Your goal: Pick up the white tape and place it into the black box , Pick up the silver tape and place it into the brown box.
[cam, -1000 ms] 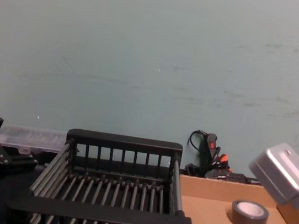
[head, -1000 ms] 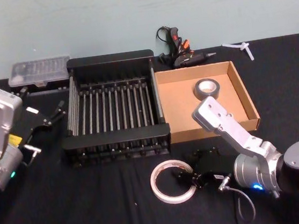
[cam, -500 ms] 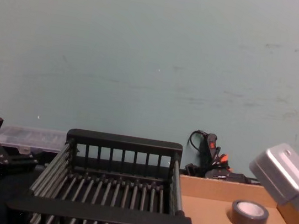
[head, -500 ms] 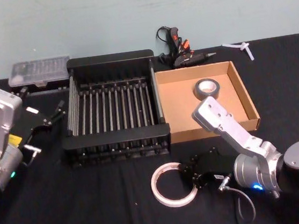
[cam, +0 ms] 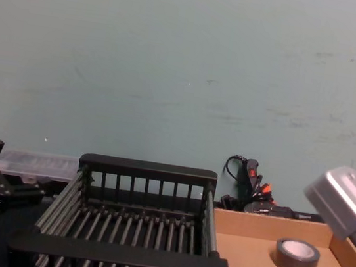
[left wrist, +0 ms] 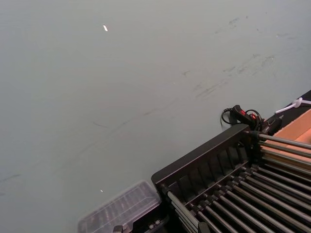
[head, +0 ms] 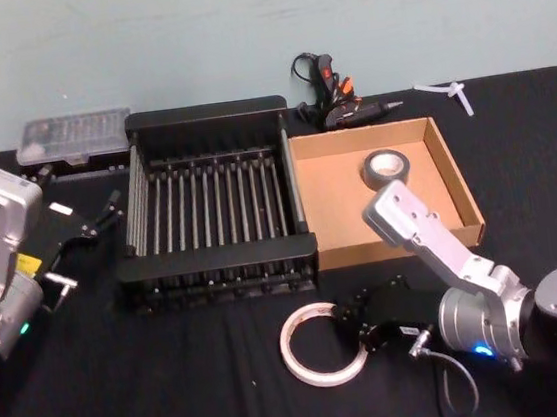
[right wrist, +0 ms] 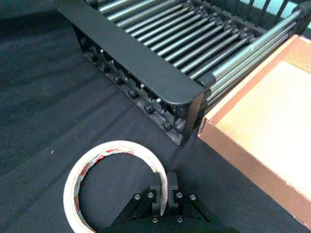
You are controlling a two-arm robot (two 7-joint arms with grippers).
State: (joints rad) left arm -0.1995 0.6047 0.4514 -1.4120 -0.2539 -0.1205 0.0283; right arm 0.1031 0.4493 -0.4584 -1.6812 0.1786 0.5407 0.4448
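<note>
Two tape rolls: white tape, silver tape; two boxes: black box, brown box

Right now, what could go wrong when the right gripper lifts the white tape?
The right gripper pinches only the thin wall of the white tape at one side, so the ring may swing or slip out. The black box has a raised near rim; a low-hanging ring could catch on it.

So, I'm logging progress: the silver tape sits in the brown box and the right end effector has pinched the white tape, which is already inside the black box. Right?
Not quite. The white tape still lies on the table in front of the black box, not inside it, as the head view shows. The rest holds: the silver tape sits in the brown box, and the right end effector is shut on the white ring's band.
</note>
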